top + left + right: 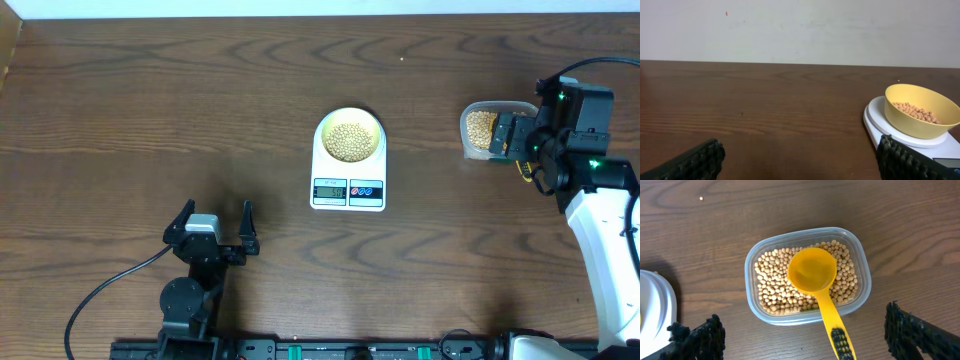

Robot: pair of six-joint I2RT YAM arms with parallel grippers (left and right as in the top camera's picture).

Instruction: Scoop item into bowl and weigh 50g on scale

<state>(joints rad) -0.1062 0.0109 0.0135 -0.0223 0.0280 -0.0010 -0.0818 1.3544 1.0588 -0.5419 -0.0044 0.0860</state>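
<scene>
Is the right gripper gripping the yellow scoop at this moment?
No, the scoop lies empty on the beans in the clear container, and the right gripper is open, its fingers clear of the handle.

In your overhead view, lower left, the left arm (190, 295) is black with a grey wrist block (202, 224) and a trailing black cable (105, 290). At the right edge, the right arm (610, 240) shows a white shell, black wrist and green lights (594, 165). The finger pads (700, 161) are black and ribbed.

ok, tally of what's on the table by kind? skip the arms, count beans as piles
Bowl: 1
Scale: 1
Container: 1
Scoop: 1
Bean piles: 2, one in the bowl, one in the container
Total: 6
</scene>
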